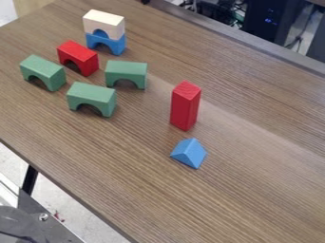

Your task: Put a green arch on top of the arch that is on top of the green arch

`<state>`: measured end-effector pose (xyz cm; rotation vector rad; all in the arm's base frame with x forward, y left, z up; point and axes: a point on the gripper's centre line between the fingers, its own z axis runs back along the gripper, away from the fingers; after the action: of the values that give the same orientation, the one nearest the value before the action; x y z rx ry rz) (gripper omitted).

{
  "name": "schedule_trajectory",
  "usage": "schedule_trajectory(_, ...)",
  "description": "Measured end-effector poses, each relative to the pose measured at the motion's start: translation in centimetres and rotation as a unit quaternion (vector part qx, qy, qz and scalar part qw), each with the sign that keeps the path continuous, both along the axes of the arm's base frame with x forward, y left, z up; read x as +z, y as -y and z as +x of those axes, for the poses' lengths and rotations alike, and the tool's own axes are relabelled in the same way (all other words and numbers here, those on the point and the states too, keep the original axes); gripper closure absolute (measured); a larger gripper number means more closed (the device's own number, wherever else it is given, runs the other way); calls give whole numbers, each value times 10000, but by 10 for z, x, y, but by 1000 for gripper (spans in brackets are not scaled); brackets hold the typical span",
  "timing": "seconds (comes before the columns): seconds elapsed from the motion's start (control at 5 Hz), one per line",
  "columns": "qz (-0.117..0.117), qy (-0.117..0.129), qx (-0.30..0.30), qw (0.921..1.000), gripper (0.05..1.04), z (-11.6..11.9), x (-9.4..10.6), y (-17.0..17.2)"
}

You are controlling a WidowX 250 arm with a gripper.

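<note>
My arm is out of view, so I cannot tell its pose, nor whether the gripper is wide, narrow or holding something. On one wood-grained table (254,199) stands one tall red block (185,108). Toward the view's left are three green arches (91,95), apart (none stacked), near one red arch (78,54). One cream arch (105,23) rests on one blue arch (115,45). Smallest is one blue wedge (188,153).

Looks like a lab, with computer equipment (273,28) and cables (222,8) beyond the table (254,199).
</note>
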<state>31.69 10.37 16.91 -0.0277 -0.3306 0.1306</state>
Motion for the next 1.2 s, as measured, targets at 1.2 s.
schedule_trajectory(1.2, -1161, -594, 4471, 8849, 85, 11, -52, -3)
